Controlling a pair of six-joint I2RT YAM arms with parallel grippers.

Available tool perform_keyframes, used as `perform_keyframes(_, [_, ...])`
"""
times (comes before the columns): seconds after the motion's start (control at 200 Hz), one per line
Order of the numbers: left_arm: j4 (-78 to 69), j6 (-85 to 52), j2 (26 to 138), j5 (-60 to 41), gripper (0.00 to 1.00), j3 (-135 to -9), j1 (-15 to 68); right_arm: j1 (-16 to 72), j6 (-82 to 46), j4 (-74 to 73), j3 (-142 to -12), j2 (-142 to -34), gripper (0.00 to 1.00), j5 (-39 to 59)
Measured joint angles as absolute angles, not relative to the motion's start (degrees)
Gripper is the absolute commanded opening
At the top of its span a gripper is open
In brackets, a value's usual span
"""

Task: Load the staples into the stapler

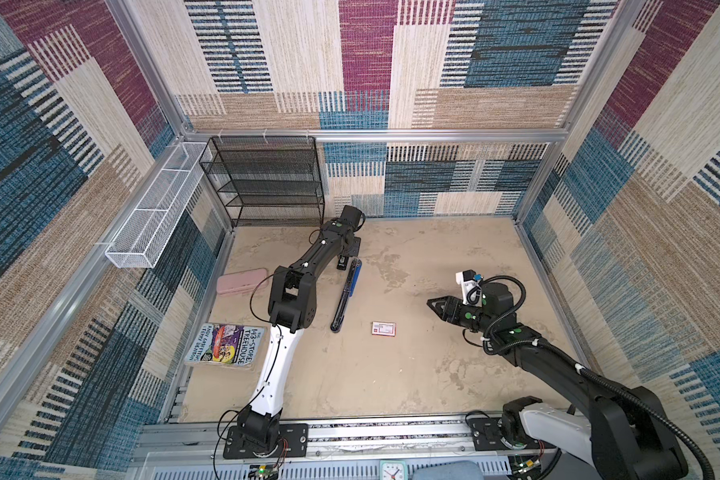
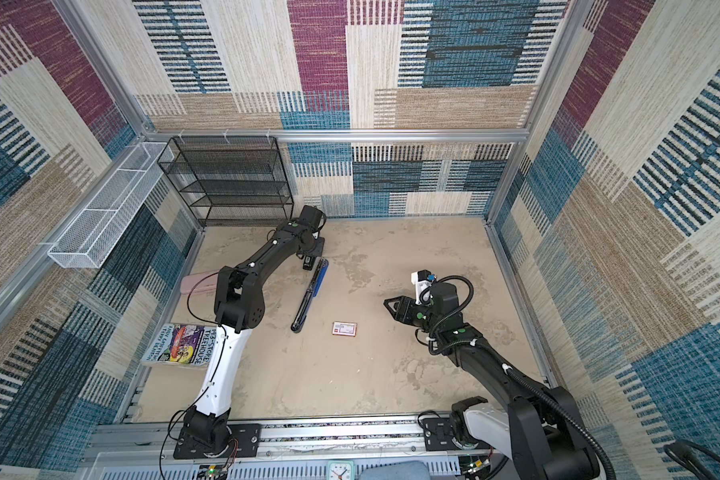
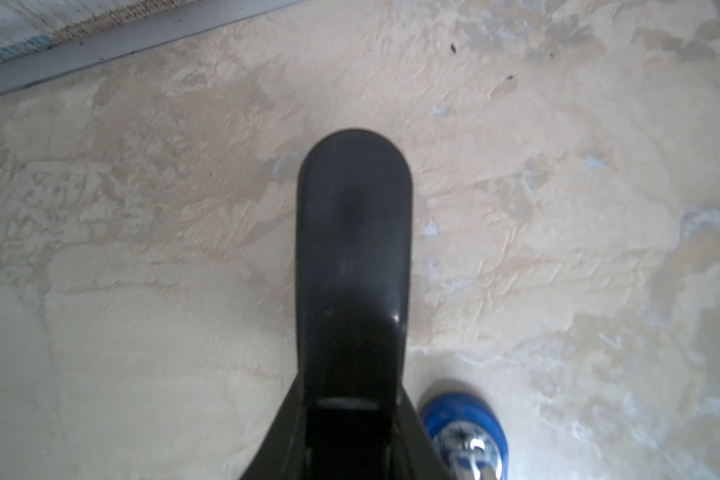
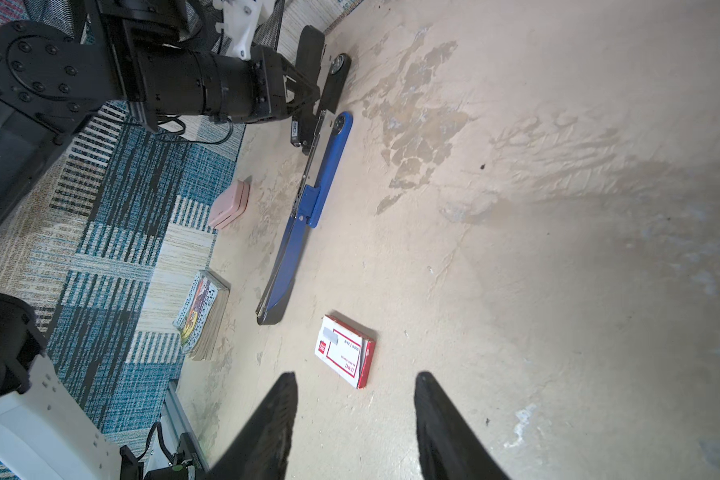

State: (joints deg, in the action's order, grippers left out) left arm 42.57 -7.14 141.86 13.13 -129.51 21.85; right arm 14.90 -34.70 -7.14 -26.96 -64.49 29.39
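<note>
Two jobs: my left gripper (image 4: 313,89) seems pinched on the stapler lid (image 3: 352,232), so hold it steady; my right gripper (image 1: 431,302), jaws spread, should straddle the staples box (image 4: 346,357) squarely

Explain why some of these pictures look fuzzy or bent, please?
Left wrist view: the black stapler part, close to the lens, is soft-edged, with one small glint. Right wrist view: the near fingers blur, yet the staple box is crisp. In both top views the corner post leans outward, a wide-angle effect.
</note>
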Motion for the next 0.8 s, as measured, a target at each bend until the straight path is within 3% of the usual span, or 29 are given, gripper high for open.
perform_keyframes(0.366, [43.0,-6.2,123.3,10.3,0.0,-117.7,26.0,14.6,-35.9,-10.2,-32.1,-68.8,0.48,29.8])
perform_keyframes(0.651, [41.8,-6.7,110.8,5.6,0.0,-102.6,33.9,10.6,-39.7,-18.4,-36.0,-77.1,0.44,36.0])
perform_keyframes(0.796, [37.9,-8.1,104.6,3.6,0.0,-93.1,37.7,8.1,-43.2,-24.1,-36.7,-81.5,0.46,40.5])
